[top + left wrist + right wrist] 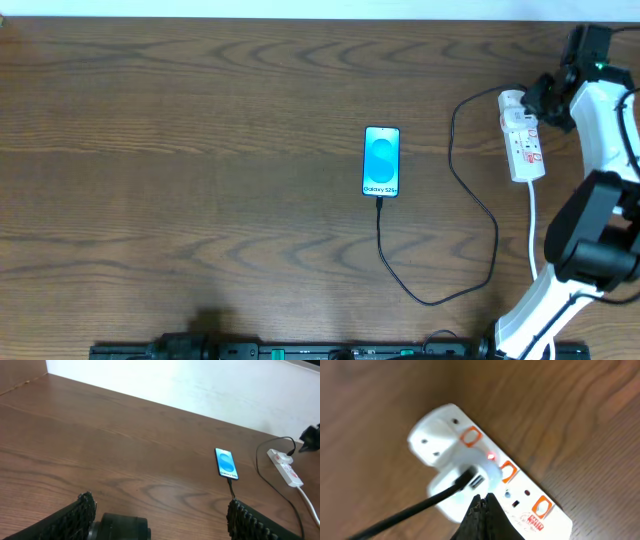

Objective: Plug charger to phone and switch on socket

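Observation:
The phone (382, 161) lies face up mid-table, its blue-teal screen lit; it also shows in the left wrist view (226, 463). The black charger cable (478, 205) runs from the phone's near end in a loop to a white adapter on the socket (523, 142), a white power strip at the right. In the right wrist view a small red light (491, 455) glows on the socket (540, 510). My right gripper (482, 500) is shut and empty, its tip just above the strip beside the adapter. My left gripper (160, 510) is open and empty, high over bare table.
The socket's white cord (533, 225) trails toward the near edge by my right arm's base (540, 305). A white wall (200, 385) bounds the table's far side. A black rail (330, 350) runs along the near edge.

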